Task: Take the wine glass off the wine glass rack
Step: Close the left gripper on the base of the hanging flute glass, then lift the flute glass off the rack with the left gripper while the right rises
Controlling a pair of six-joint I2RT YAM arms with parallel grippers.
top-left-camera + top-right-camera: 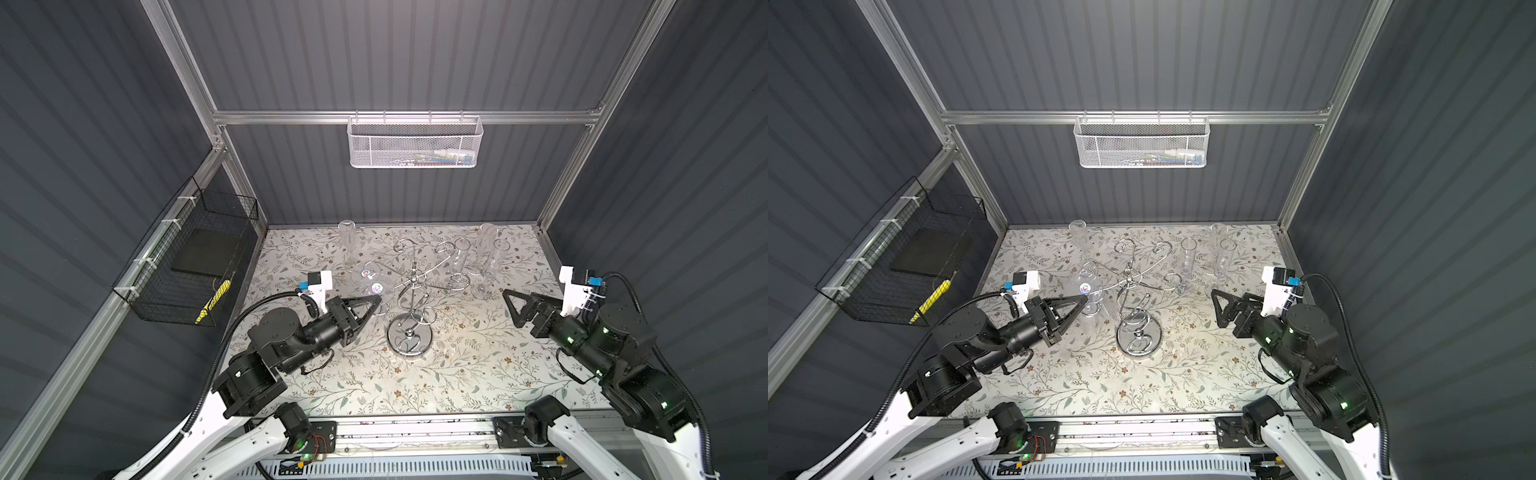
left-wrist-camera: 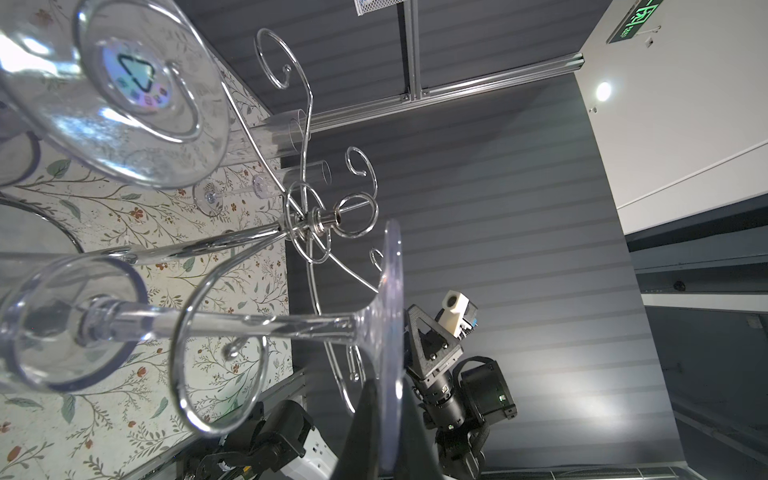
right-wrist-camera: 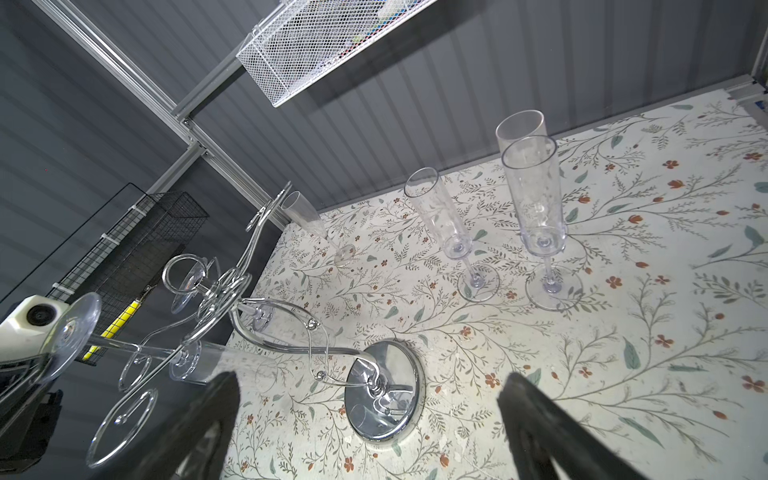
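The chrome wine glass rack (image 1: 409, 293) (image 1: 1133, 286) stands mid-table on its round mirrored base (image 3: 382, 390). A clear wine glass (image 2: 249, 322) hangs upside down with its stem in a curled arm on the rack's left side. My left gripper (image 1: 376, 300) (image 1: 1084, 297) (image 2: 384, 436) is shut on the edge of that glass's foot (image 2: 392, 291) (image 3: 70, 332). A second glass (image 2: 124, 83) (image 1: 365, 274) hangs from the neighbouring arm. My right gripper (image 1: 511, 307) (image 1: 1219, 307) (image 3: 370, 380) stands open to the right of the rack, holding nothing.
Several clear flutes stand upright on the floral table behind the rack, at the back left (image 1: 347, 241) and back right (image 1: 459, 257) (image 1: 488, 245). A white mesh basket (image 1: 413, 143) hangs on the back rail. A black wire basket (image 1: 187, 262) hangs on the left wall.
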